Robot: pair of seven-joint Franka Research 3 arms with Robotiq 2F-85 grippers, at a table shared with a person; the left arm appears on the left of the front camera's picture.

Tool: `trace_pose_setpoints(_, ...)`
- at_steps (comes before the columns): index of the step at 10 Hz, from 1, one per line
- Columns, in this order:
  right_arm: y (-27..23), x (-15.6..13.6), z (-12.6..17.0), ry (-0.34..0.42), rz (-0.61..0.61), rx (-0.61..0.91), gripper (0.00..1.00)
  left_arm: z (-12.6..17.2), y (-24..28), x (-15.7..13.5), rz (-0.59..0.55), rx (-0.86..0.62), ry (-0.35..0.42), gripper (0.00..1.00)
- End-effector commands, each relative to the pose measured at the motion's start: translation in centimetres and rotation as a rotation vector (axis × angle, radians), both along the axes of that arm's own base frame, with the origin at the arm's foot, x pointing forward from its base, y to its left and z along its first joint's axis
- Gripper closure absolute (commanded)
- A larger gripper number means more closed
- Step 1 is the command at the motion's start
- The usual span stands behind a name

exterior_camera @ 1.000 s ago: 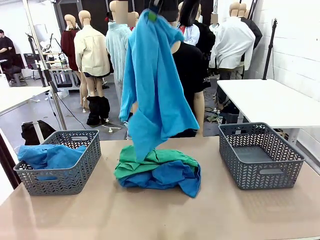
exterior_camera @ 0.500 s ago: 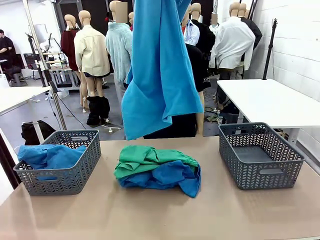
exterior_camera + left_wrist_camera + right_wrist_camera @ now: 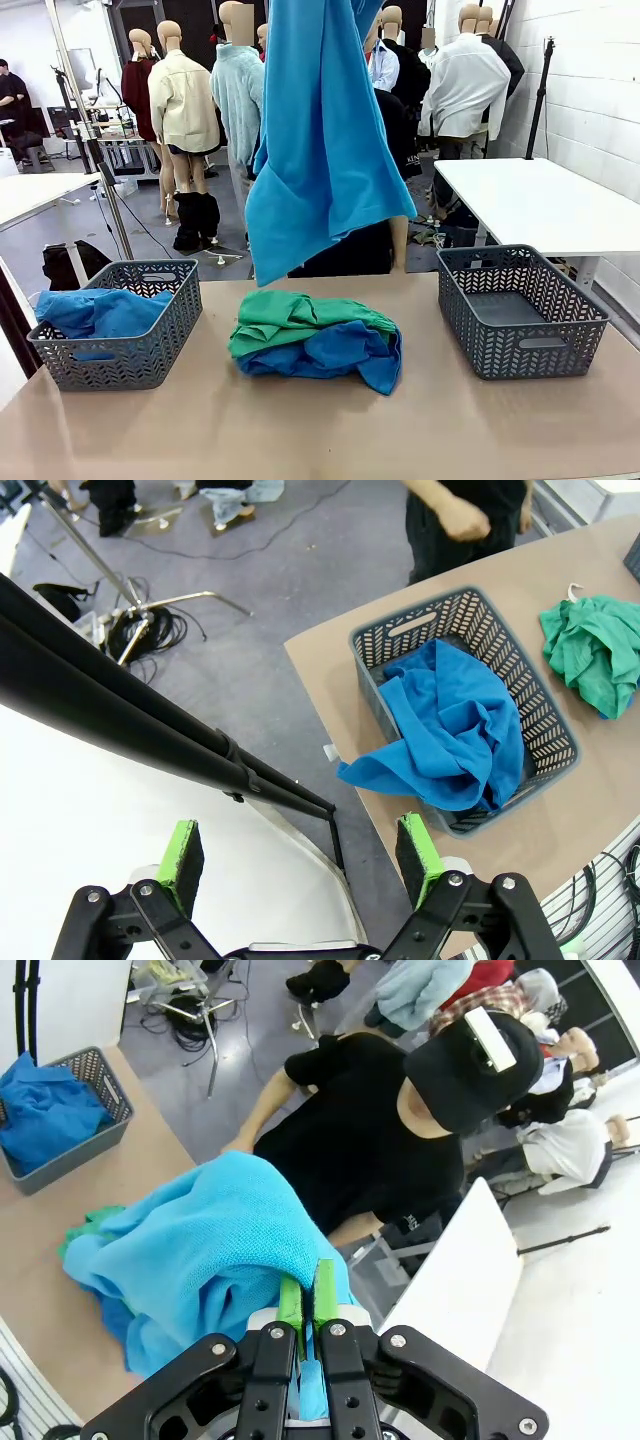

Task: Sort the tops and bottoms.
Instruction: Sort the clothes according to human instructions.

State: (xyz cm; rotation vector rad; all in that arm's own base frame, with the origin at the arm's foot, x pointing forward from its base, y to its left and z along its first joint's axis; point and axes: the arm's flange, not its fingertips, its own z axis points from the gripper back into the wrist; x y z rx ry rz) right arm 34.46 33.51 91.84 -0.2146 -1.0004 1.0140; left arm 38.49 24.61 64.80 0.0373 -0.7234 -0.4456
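Cloth hangs high over the bench (image 3: 320, 435): the sky-blue top (image 3: 320, 150) dangles from the right hand (image 3: 307, 1295), whose pads are pinched tight on a fold of it, with a person (image 3: 350, 1150) in black just behind. Green bottoms (image 3: 295, 318) lie mid-bench on a darker blue top (image 3: 345, 355), between the left basket (image 3: 185, 310), which holds another blue garment (image 3: 100, 312), and the right basket (image 3: 480, 330). The left hand (image 3: 300, 845) gapes wide with nothing in it, up above and off to the side of the left basket.

Black jaws, green pads (image 3: 181, 855)
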Motion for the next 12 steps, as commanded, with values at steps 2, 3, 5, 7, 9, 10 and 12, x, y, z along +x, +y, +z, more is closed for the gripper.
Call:
trace_pose_setpoints(2,-0.51,0.05,-0.13,-0.011,0.024,0.010,1.00,0.07,-0.02,0.01,0.000,-0.001,0.008,0.00)
trace_pose_setpoints(3,-0.51,0.05,-0.13,-0.011,0.024,0.010,1.00,0.07,-0.02,0.01,0.000,-0.001,0.008,0.00)
trace_pose_setpoints(5,-0.51,0.05,-0.13,-0.011,0.024,0.010,1.00,0.07,-0.02,0.01,0.000,-0.001,0.008,0.00)
trace_pose_setpoints(7,-0.51,0.05,-0.13,-0.011,0.024,0.010,1.00,0.07,-0.02,0.01,0.000,-0.001,0.008,0.00)
trace_pose_setpoints(9,-0.51,0.05,-0.13,-0.011,0.024,0.010,1.00,0.07,-0.02,0.01,0.000,-0.001,0.008,0.00)
trace_pose_setpoints(10,-0.51,0.05,-0.13,-0.011,0.024,0.010,1.00,0.07,-0.02,0.01,0.000,-0.001,0.008,0.00)
trace_pose_setpoints(12,-0.51,0.05,-0.13,-0.011,0.024,0.010,1.00,0.07,-0.02,0.01,0.000,-0.001,0.008,0.00)
